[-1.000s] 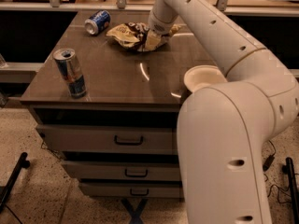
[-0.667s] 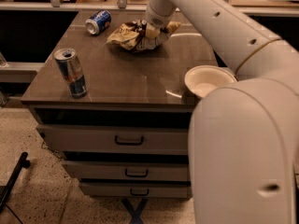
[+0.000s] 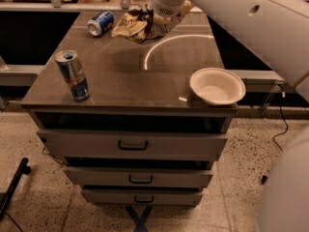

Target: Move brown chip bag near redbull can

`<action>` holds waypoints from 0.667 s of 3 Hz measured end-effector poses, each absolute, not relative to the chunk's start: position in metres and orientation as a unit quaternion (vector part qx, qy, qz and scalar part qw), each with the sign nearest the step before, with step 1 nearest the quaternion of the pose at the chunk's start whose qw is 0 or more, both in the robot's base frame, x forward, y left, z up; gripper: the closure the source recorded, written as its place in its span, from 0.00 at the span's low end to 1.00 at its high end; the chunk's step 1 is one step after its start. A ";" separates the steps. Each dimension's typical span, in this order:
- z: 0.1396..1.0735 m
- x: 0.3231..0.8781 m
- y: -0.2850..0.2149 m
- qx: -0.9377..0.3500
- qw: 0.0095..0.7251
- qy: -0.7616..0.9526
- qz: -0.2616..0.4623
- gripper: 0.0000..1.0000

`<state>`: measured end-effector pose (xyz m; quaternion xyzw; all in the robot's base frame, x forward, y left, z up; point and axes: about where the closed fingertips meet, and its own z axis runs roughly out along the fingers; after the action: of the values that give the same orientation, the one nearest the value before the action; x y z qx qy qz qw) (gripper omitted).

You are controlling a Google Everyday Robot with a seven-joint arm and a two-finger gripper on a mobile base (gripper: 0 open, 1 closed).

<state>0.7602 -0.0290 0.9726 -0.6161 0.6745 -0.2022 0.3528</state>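
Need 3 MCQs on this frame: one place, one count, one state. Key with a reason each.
1. Where on the table is the redbull can?
A. front left
B. back right
C. centre

2. How many cans are on it?
A. one
B. two
C. three

3. The blue can is:
A. upright
B. lying on its side
C. crushed flat

Key:
1 A: it stands at the near left corner.
2 B: only the redbull can and the blue can.
3 B: its top faces sideways, beside the brown chip bag, where the gripper sits at the table's back.
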 end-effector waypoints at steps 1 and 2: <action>0.979 0.735 -0.028 -0.620 0.380 0.652 -0.215 1.00; 0.975 0.730 -0.026 -0.622 0.387 0.645 -0.217 1.00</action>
<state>0.7304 -0.0259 0.9754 -0.6223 0.6452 -0.2167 0.3867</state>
